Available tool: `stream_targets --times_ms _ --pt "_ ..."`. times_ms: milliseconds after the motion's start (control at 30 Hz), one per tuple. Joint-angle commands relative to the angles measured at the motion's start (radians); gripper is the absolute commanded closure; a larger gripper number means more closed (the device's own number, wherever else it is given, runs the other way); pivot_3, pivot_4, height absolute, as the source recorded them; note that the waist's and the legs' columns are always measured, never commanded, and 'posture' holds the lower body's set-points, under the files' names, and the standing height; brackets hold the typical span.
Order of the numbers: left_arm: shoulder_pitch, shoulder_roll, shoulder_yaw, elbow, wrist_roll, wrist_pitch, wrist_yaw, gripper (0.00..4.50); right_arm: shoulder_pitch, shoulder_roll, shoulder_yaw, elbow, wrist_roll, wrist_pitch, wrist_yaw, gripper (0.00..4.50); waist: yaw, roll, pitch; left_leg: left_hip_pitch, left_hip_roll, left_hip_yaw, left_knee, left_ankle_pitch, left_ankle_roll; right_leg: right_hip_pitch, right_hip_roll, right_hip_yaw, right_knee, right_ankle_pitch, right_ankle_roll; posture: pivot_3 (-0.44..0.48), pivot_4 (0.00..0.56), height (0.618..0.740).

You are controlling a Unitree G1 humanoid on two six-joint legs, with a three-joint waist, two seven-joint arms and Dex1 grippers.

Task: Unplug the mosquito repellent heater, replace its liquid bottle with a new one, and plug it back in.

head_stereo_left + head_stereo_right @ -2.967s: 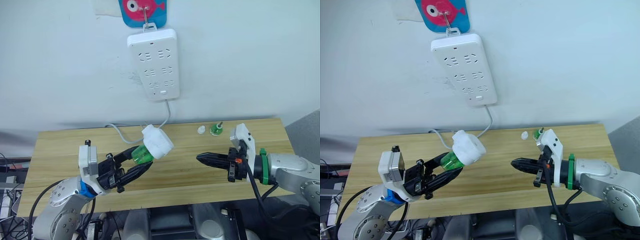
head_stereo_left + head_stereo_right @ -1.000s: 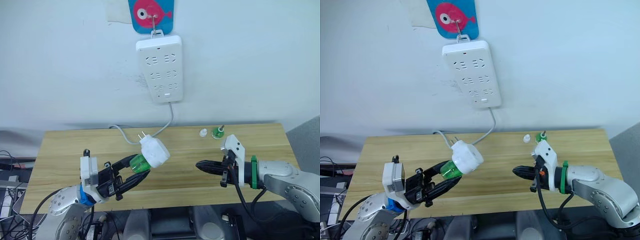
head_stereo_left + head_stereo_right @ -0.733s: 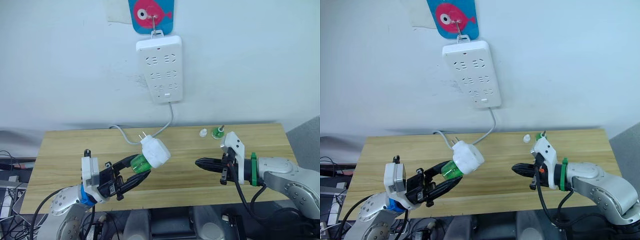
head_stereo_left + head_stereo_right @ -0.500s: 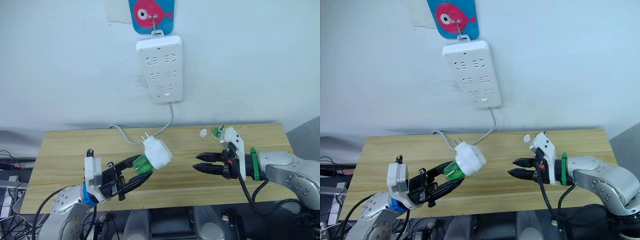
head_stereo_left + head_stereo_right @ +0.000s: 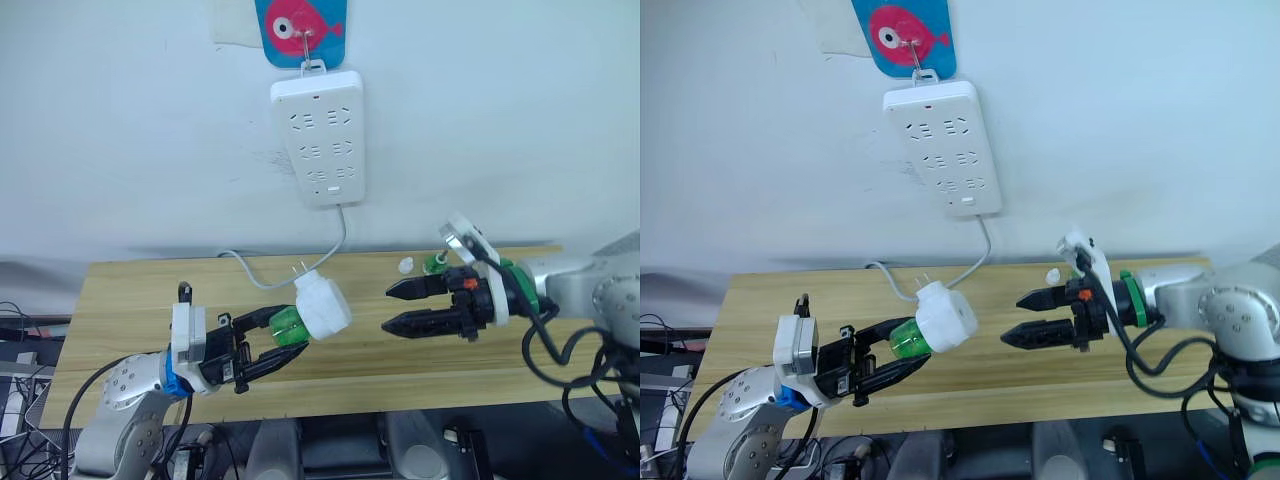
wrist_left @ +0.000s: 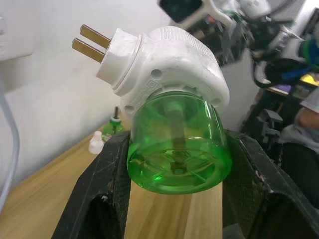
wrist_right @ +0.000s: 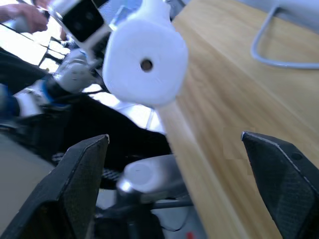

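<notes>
My left gripper [image 5: 262,340] is shut on a translucent green bottle [image 5: 288,322] fitted into the base of the white mosquito repellent heater [image 5: 322,305]. It holds both tilted above the table, prongs [image 6: 92,42] pointing up and back. In the left wrist view the fingers [image 6: 99,199] flank the bottle [image 6: 174,149]. My right gripper [image 5: 388,310] hangs open just right of the heater, pointing at it. The right wrist view shows the heater's vent face [image 7: 145,64]. The bare-wick liquid bottle [image 5: 432,262] stands at the back right of the table.
A small white cap [image 5: 404,265] lies beside the bare-wick bottle. A white power strip [image 5: 317,135] hangs on the wall, its cable [image 5: 335,240] dropping to the wooden table [image 5: 130,290].
My right gripper has gone from shut to wide open and risen a little higher above the table towards the heater. The left gripper has shifted the heater slightly right.
</notes>
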Motion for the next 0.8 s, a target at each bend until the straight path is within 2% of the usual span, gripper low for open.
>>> stream_targets --times_ms 33,267,800 --pt "-0.021 0.013 -0.006 -0.027 -0.015 0.001 -0.018 2.24 -0.057 0.011 0.004 0.045 0.085 0.084 -0.010 0.03 0.000 0.000 0.000 0.000 0.000 0.000 0.000 0.000 0.000 0.000 0.000 0.000 0.000 0.000 0.000 -0.188 0.294 0.740" --pt "-0.084 0.034 -0.028 -0.040 0.004 0.002 -0.031 2.24 -0.141 0.045 0.030 0.105 0.136 0.169 -0.031 0.03 0.000 0.000 0.000 -0.001 0.000 0.000 -0.001 0.000 0.000 0.000 0.000 0.000 -0.001 0.000 0.000 -0.181 0.303 0.740" --pt "-0.154 0.028 -0.076 -0.025 0.016 0.000 -0.043 2.24 -0.223 0.132 0.042 0.171 0.217 0.204 -0.116 0.03 -0.001 0.000 0.001 -0.001 0.000 0.000 -0.001 0.000 0.000 0.000 0.000 0.000 -0.001 0.000 0.000 -0.180 0.314 0.740"
